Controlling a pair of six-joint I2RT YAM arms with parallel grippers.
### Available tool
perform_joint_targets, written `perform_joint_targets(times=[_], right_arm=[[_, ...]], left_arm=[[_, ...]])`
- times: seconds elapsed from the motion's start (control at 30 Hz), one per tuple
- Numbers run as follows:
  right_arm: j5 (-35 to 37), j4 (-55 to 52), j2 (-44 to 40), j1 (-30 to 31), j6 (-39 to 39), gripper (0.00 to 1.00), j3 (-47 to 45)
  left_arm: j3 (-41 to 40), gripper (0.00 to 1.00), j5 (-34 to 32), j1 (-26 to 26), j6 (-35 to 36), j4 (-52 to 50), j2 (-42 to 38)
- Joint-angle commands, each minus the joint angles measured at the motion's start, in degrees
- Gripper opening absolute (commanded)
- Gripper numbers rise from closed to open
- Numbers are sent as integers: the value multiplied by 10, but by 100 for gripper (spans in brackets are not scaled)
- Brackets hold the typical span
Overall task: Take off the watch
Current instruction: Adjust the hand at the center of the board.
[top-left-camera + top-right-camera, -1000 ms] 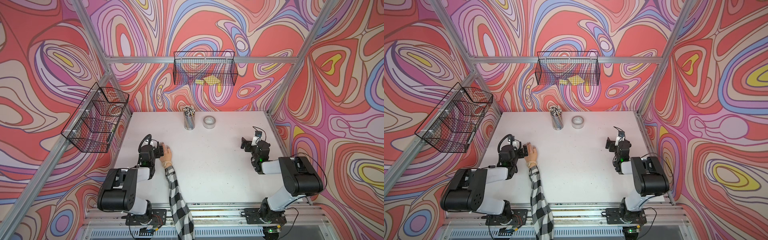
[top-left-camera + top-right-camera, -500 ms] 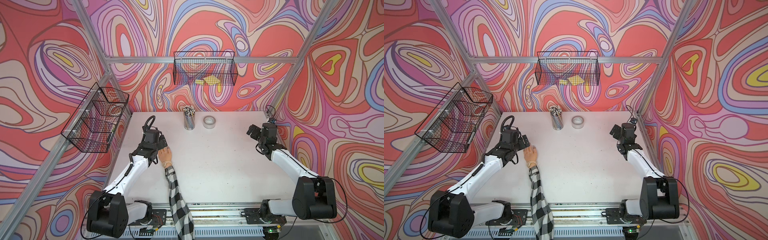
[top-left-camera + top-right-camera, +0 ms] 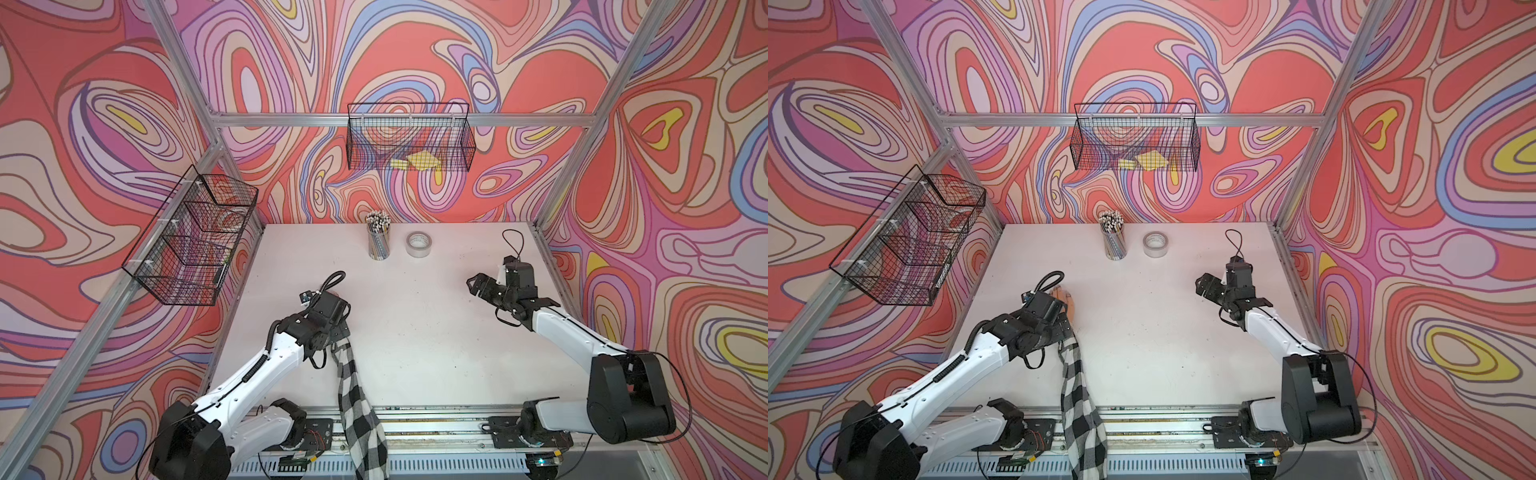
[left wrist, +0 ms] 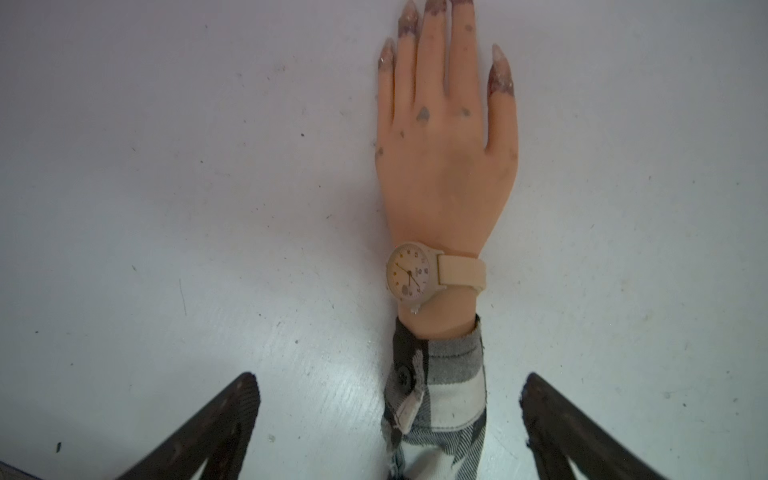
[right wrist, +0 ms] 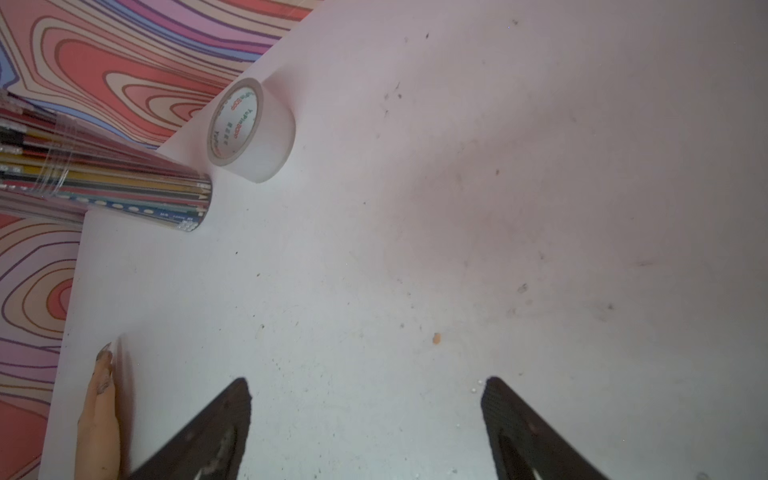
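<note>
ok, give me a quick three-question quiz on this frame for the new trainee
1. True or false: the watch is already off the mannequin hand.
2. Which hovers by the watch? A) left gripper B) right gripper C) neither
3. Fill in: beside the tape roll stands a cup of ____.
Key: 1 false, it is strapped on. 2 A; the right gripper is well away from it. 3 pencils.

Tape roll [image 5: 251, 131] core reads "YuPin"

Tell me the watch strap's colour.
The watch strap is cream-beige; left wrist view shows it best.
</note>
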Motion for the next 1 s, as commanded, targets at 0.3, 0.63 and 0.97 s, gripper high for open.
perform_joint_targets(times=[0.3, 0.63, 0.97], right_arm=[[25, 9, -41, 84, 37, 90, -21], [34, 20, -43, 102, 51, 90, -32], [40, 37, -17, 117, 68, 90, -17]], left_arm=[[-30, 99, 65, -21, -41, 111, 113], [-36, 94, 48, -22, -63, 133, 160], [-55, 78, 25, -22, -67, 121, 159]])
